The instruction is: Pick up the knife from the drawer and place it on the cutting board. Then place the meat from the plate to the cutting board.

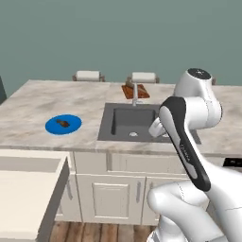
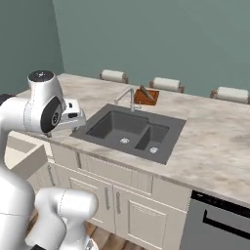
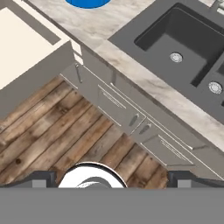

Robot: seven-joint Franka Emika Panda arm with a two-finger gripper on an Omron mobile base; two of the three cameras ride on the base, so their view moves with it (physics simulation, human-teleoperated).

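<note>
The blue plate (image 1: 63,124) lies on the counter left of the sink, with the small brown meat (image 1: 62,123) at its middle. The reddish cutting board (image 1: 135,91) sits behind the faucet, and the knife (image 2: 145,92) lies on it. The cream drawer (image 1: 28,189) stands pulled out at the lower left, its pale inside bare. My gripper (image 3: 113,177) hovers above the counter's front edge by the sink, pointing down at the cabinets and floor. Its fingertips (image 3: 41,178) are wide apart with nothing between them, so it is open. The plate's edge (image 3: 87,2) shows in the hand view.
A dark double sink (image 1: 130,123) with a metal faucet (image 1: 134,93) fills the counter's middle. Chair backs (image 1: 88,75) line the far side. Cabinet doors (image 1: 108,196) stand below, a dishwasher (image 2: 215,219) at the right, and the floor is wooden.
</note>
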